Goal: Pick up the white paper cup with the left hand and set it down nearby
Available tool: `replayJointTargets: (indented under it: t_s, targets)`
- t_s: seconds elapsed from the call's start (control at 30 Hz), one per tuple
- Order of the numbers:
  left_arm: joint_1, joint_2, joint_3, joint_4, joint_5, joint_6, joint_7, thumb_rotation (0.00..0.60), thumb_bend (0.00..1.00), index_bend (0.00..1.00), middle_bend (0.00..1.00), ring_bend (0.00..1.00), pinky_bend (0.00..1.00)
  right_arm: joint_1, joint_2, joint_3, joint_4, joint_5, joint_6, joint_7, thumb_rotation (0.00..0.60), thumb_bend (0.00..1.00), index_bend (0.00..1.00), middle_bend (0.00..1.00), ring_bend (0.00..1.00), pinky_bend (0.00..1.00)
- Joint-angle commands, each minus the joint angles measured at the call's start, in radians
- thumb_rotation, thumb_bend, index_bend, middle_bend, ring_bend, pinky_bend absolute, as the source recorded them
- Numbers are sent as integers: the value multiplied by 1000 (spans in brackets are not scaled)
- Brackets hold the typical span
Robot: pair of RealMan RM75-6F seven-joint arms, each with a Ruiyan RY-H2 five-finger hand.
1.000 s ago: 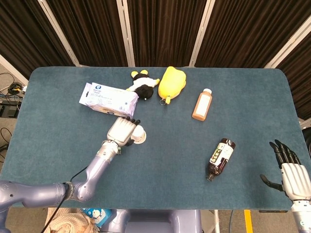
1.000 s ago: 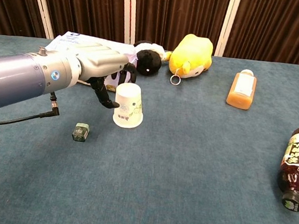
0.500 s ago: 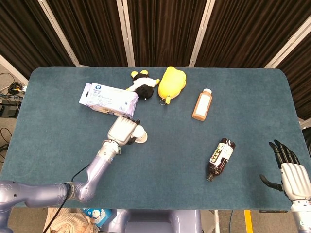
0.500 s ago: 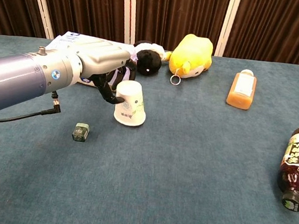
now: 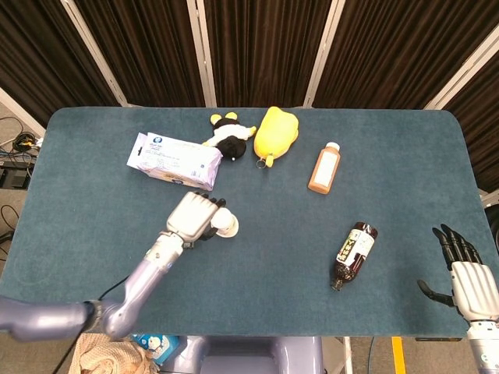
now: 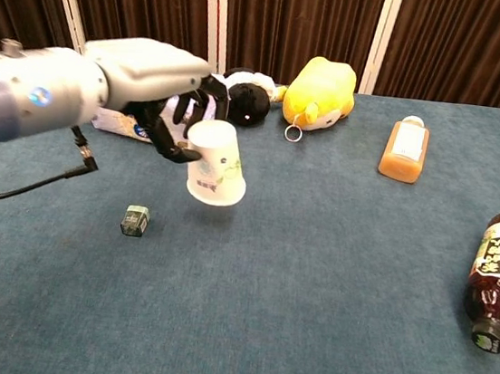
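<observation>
The left robot hand [image 6: 173,105] holds the white paper cup [image 6: 215,165] upside down, dark fingers [image 6: 189,114] wrapped around its closed end, a little left of centre in the chest view. The cup hangs tilted, its open rim pointing down and slightly right, and it appears clear of the tabletop [image 6: 311,286], though the gap is hard to judge from this angle. In the head view the same cup [image 5: 226,226] peeks out just right of the hand [image 5: 191,216], below the white tissue pack [image 5: 174,159].

The step in hand looks like the carry before setting down. To do it well, the cup should be levelled so the whole rim meets the cloth at once; landing on one edge would likely let this light thing tip or roll. Bare tabletop lies just below and to the right. The small green object [image 6: 135,219] at lower left and the black plush toy [image 6: 247,98] behind are best kept away from. Release should come only once the rim sits flat.

The right robot hand [image 5: 468,276] rests at the lower right of the head view, fingers spread, holding nothing.
</observation>
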Motion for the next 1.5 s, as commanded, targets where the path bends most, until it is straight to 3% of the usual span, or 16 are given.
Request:
replayJointTargets:
  t_s: [0.03, 0.17, 0.33, 1.03, 1.13, 1.3, 1.5]
  targets:
    - [53, 116, 54, -128, 55, 34, -13, 600, 336, 376, 493, 430, 517, 0, -1, 1, -1, 1, 1, -3, 600, 236, 0, 0, 0, 112]
    - [95, 197, 103, -189, 115, 49, -44, 600, 337, 375, 493, 430, 518, -2, -2, 1, -3, 3, 2, -7, 600, 237, 0, 0, 0, 112]
    - [128, 236, 141, -181, 159, 44, -89, 600, 337, 375, 493, 430, 517, -2, -3, 2, -7, 7, 1, -11, 600, 237, 0, 0, 0, 112]
    - [157, 102, 139, 30, 131, -8, -157, 600, 332, 354, 475, 417, 502, -1, -4, 4, -3, 6, 1, -13, 600, 237, 0, 0, 0, 112]
    - [159, 88, 143, 50, 129, -19, -158, 600, 282, 301, 397, 345, 433, -2, -3, 4, -4, 7, 1, -13, 600, 237, 0, 0, 0, 112]
    - [154, 109, 154, 30, 88, -55, -131, 600, 158, 122, 129, 118, 206, -2, -3, 5, -3, 9, 1, -11, 600, 237, 0, 0, 0, 112]
    - [172, 145, 157, -28, 78, -27, -125, 600, 143, 47, 45, 63, 168, -2, -2, 5, -5, 8, 1, -10, 600, 237, 0, 0, 0, 112]
